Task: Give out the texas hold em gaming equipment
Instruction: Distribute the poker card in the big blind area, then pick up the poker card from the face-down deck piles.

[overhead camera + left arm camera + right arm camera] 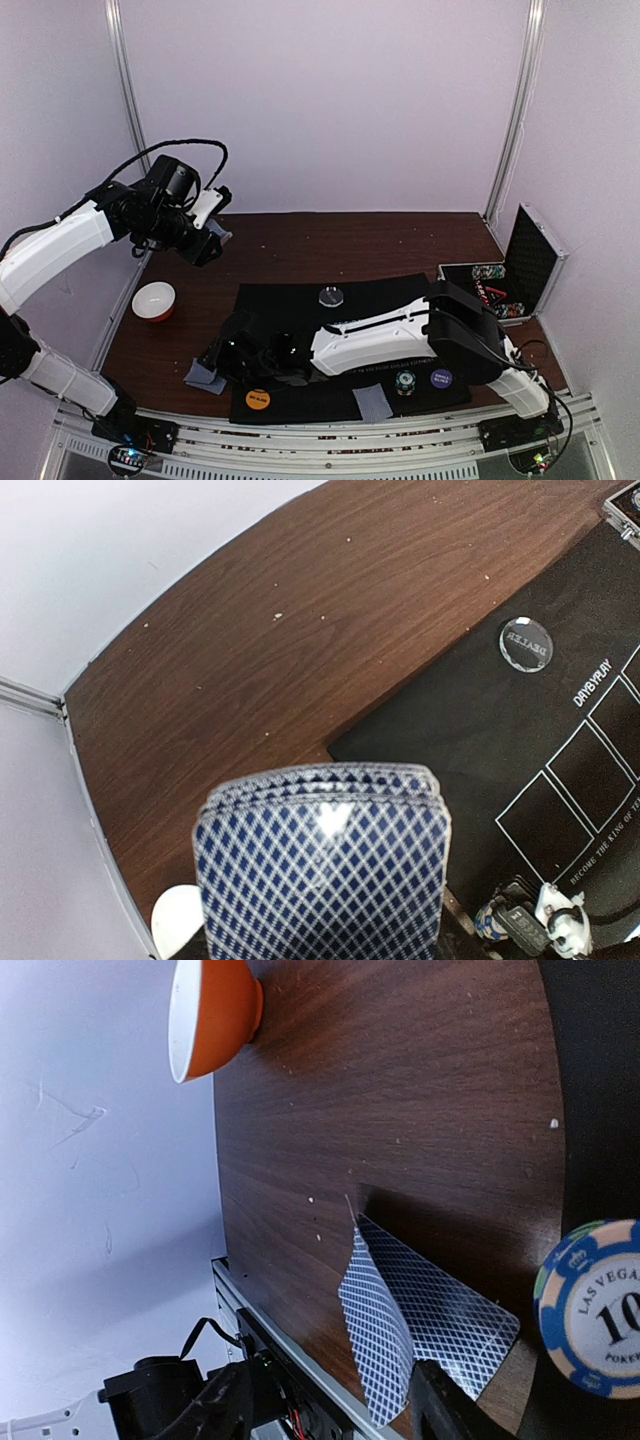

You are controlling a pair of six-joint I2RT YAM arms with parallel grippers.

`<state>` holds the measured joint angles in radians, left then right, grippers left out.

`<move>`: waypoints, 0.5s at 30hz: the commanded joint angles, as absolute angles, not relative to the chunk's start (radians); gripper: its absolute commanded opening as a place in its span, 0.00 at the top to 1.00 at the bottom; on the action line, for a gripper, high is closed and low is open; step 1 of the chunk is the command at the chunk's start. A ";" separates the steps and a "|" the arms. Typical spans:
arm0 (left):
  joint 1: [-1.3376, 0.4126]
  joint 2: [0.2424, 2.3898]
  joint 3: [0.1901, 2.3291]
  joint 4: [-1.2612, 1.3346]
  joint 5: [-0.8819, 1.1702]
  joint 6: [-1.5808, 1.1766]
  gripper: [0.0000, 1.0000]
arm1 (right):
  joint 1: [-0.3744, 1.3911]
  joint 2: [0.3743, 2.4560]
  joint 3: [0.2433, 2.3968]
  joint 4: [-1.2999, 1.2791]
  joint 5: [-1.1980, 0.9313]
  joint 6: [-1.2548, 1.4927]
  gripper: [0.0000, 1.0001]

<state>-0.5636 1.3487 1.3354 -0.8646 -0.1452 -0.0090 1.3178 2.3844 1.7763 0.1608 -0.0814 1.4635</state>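
Since probably needed for more hands, held raised over the bare desk [300,235] at upper left of the top view: the deck of cards [322,880], left claw [215,238] closed on it, slightly fanned. Reaches with the right claw [213,366] to lower left, at two cards [420,1325] just off the corner of the black mat [290,300], one flat, one curled up; cannot tell whether pinched or let go. Likely marks one player's seat, like the pair [373,402] beside the chip stack [404,382]. In the open silver case [535,255] at right edge, more chips [490,272]. In the orange bowl [154,300] at left, seemingly nothing.
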 commanded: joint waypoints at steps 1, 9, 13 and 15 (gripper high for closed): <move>-0.556 1.353 1.339 -0.821 -0.132 0.008 0.51 | 1.318 2.271 1.730 0.158 -0.034 1.435 0.42; -0.557 1.358 1.346 -0.822 -0.127 0.011 0.51 | 1.318 2.209 1.650 0.197 -0.040 1.449 0.32; -0.557 1.359 1.350 -0.822 -0.124 0.013 0.51 | 1.320 2.186 1.692 0.150 -0.014 1.338 0.32; -0.557 1.357 1.354 -0.824 -0.124 0.016 0.51 | 1.324 2.161 1.748 0.060 0.018 1.207 0.32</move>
